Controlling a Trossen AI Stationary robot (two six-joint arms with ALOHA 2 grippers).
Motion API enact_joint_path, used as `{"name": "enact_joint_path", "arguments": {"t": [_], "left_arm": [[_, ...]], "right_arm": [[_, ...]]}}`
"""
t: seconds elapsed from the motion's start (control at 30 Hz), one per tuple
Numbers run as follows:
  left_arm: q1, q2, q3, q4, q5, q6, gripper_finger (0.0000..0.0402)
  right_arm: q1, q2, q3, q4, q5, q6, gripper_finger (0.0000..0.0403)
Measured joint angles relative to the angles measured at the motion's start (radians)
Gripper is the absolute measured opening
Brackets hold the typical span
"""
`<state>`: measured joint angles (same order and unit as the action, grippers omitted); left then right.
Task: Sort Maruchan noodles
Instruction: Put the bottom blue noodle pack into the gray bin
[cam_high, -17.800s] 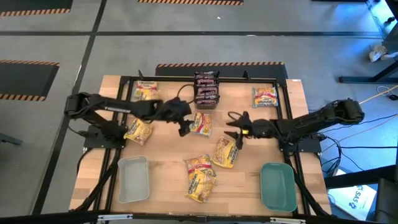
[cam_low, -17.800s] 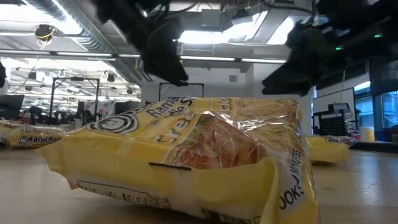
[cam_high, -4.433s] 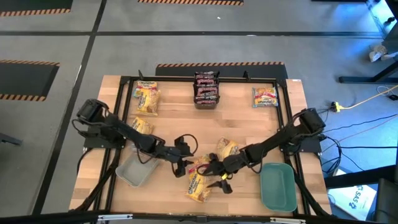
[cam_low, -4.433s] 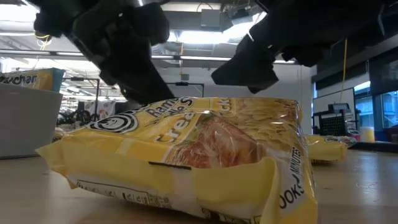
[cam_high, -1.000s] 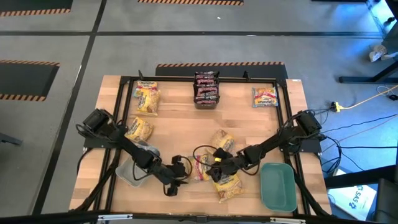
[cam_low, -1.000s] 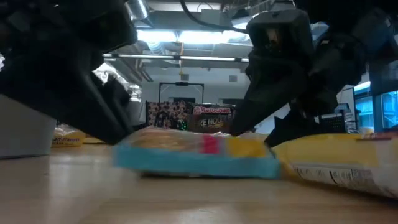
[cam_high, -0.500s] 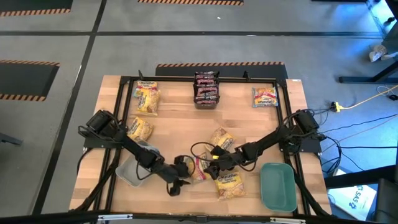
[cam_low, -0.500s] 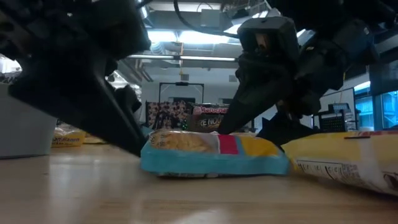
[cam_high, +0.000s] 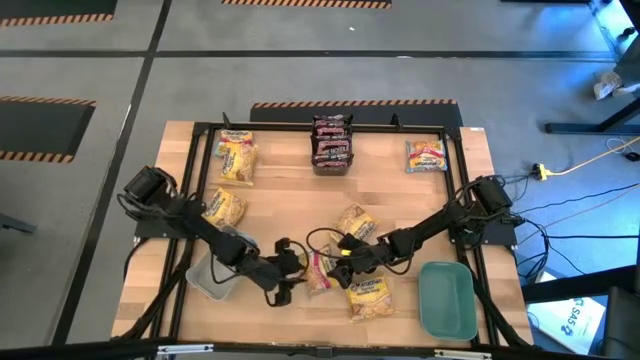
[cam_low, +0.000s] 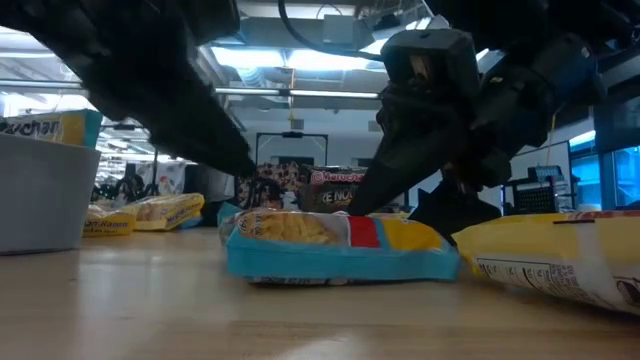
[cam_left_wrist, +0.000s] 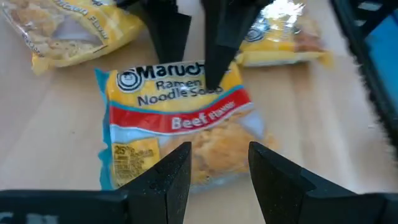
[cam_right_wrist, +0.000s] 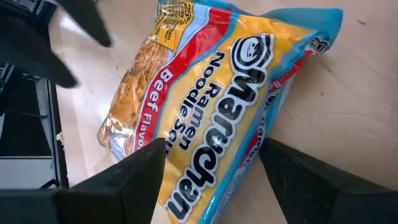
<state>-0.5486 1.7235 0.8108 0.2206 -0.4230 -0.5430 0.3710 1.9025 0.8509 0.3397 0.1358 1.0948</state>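
A Maruchan beef packet (cam_high: 320, 271), light blue with a red band, lies flat on the table's near middle (cam_low: 340, 246). My left gripper (cam_high: 287, 271) is open at its left end, with the fingers low over that end (cam_left_wrist: 214, 180). My right gripper (cam_high: 345, 257) is open over its right end, and the packet shows between its fingers (cam_right_wrist: 217, 168). One yellow packet (cam_high: 368, 296) lies on the near side of the right gripper, another (cam_high: 354, 224) on its far side. More yellow packets (cam_high: 234, 158) (cam_high: 222, 208), dark ones (cam_high: 332, 142) and a pinkish one (cam_high: 425, 155) lie farther off. My left gripper's fingers (cam_left_wrist: 165, 183) stand over the beef packet's end (cam_left_wrist: 205, 163); I cannot tell whether they touch it. My right gripper points slanting down at the packet's other end (cam_left_wrist: 186, 74), one finger (cam_left_wrist: 214, 56) over the printed face; I cannot tell whether it touches.
The pale grey tray (cam_high: 213, 274) sits tilted under my left arm. The teal tray (cam_high: 447, 300) stands at the near right. A dark frame (cam_high: 200, 126) runs round the wooden table. Bare wood lies between the far packets and the grippers.
My left gripper has moved toward the near edge, to the beef packet's left end. The right gripper has moved off the far yellow packet toward the near edge. The beef packet has shifted a little on the table and now lies still.
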Motion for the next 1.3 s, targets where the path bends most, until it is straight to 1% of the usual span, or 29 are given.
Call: {"name": "enact_joint_path", "arguments": {"t": [0.2, 0.37, 0.53, 0.73, 0.9, 1.1, 1.2, 1.3], "left_arm": [[0.003, 0.084, 0.000, 0.008, 0.025, -0.001, 0.0153], [-0.022, 0.130, 0.004, 0.020, -0.021, -0.007, 0.0153], [-0.051, 0.144, 0.004, 0.016, -0.075, -0.009, 0.0153], [-0.076, 0.146, 0.001, 0.004, -0.121, -0.013, 0.0153], [-0.075, 0.155, -0.004, 0.021, -0.095, -0.014, 0.0153], [-0.069, 0.155, -0.006, 0.041, -0.099, -0.001, 0.0153], [-0.060, 0.155, -0.006, 0.052, -0.102, -0.001, 0.0153], [-0.053, 0.154, -0.005, 0.057, -0.103, -0.001, 0.0153]], "right_arm": [[-0.001, 0.000, 0.000, 0.005, 0.001, -0.001, 0.0271], [-0.003, 0.001, -0.001, 0.013, 0.012, -0.001, 0.0271], [-0.010, 0.002, -0.002, 0.040, 0.014, -0.001, 0.0271], [-0.013, 0.002, -0.002, 0.125, -0.008, -0.008, 0.0271], [-0.013, 0.002, 0.000, 0.196, -0.034, -0.028, 0.0271], [-0.012, 0.001, 0.000, 0.163, -0.021, -0.028, 0.0270], [-0.012, 0.001, 0.000, 0.157, -0.015, -0.028, 0.0260], [-0.012, 0.001, 0.000, 0.157, -0.012, -0.036, 0.0236]]}}
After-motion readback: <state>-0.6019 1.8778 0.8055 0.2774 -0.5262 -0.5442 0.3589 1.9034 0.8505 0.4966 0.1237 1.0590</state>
